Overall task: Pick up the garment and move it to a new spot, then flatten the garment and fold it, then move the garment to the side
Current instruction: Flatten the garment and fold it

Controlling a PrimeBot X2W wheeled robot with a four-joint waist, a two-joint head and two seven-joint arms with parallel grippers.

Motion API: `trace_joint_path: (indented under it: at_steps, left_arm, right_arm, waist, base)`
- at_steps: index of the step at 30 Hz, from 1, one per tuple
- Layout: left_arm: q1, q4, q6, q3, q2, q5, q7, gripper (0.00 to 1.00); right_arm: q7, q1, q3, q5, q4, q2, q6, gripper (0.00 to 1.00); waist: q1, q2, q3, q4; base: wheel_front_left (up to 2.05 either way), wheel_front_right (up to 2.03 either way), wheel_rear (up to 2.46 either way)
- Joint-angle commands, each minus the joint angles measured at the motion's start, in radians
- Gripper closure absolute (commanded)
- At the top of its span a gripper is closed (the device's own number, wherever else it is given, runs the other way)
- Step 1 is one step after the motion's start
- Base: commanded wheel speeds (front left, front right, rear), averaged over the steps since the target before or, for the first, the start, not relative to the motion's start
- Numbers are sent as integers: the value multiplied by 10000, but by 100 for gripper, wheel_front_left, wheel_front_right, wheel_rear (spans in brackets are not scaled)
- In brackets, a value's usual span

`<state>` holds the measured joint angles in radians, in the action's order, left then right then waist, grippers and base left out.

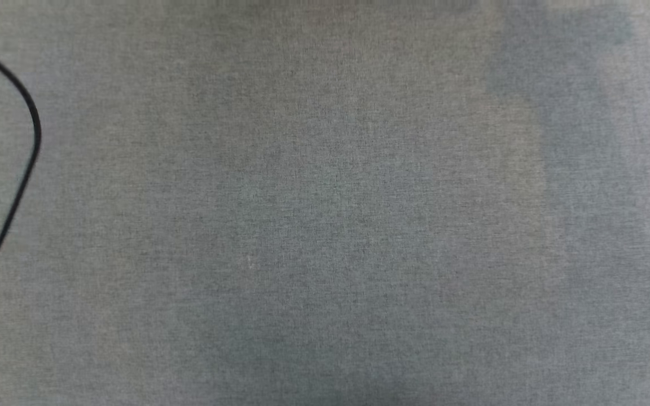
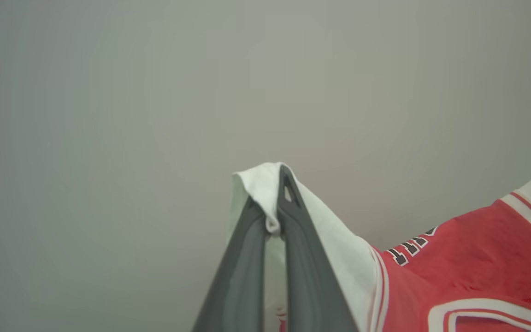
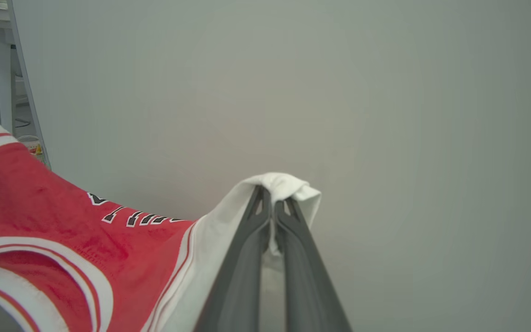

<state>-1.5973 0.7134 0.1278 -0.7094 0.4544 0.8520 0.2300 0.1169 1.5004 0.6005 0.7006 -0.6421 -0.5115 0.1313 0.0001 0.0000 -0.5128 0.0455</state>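
**Step 1 in hand: garment up, pinched at both sleeves**

- Surface (image 1: 325,203): 1, grey woven cloth, seen from the head view.
- Garment (image 2: 477,258): 1, red jersey. In both wrist views it is slung between the 2 end effectors, and the red body sags toward the middle. My read is that it is lifted, not lying flat. The black lettering (image 3: 136,216) is too skewed to read.
- White sleeves: 2, with 1 per end effector, the left-held sleeve (image 2: 339,240) and the right-held sleeve (image 3: 221,230).
- Left end effector (image 2: 274,203): fingers pinched together on a bunched fold of sleeve, with no gap visible at the tips.
- Right end effector (image 3: 274,203): same state, fingers closed tight on a wad of sleeve hem.
- Cable (image 1: 26,113): 1, black, curving down the left edge of the head view.

Judgement: this is the pick-up-and-move step, carry phase. Flatten, fold and side-move are not yet done.

The next move needs both arms to lower together onto the new spot. The sleeves should stay spread apart so the body lands open rather than bunched. Both grips then release only once the cloth rests on the surface.
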Motion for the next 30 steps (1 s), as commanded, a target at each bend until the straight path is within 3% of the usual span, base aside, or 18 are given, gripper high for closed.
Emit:
trace_joint_path:
  at_steps: [1, 7, 17, 23, 30]
  left_arm:
    - [536, -146, 27, -20, 129, 115, 148, 100]
    - [2821, -830, -42, 327, 519, 275, 305, 100]
    - [8123, -3265, -864, 1576, 941, 411, 315, 100]
    - [10896, -4395, -1607, 1908, 1107, 429, 316, 100]
    - [13358, -5171, -2151, 2102, 1475, 835, 314, 100]
  right_arm:
    - [223, -460, 163, 236, 26, -11, -6, 100]
    - [755, -2197, 969, 891, 341, -306, -6, 100]
    - [1140, -5882, 1491, 1820, 1256, -953, -6, 100]
    - [1238, -8293, 1174, 2155, 1640, -1096, -6, 100]
    - [914, -10763, 762, 2306, 2116, -1314, -6, 100]
  waist:
    - [-1, 0, 379, -62]
    - [-1, 0, 1186, -93]
    - [-1, 0, 2643, -176]
    - [-1, 0, 3294, -196]
    - [-1, 0, 3851, -136]
  base:
    - [0, 0, 0]
    - [0, 0, 0]
    - [0, 0, 0]
    - [0, 0, 0]
    - [0, 0, 0]
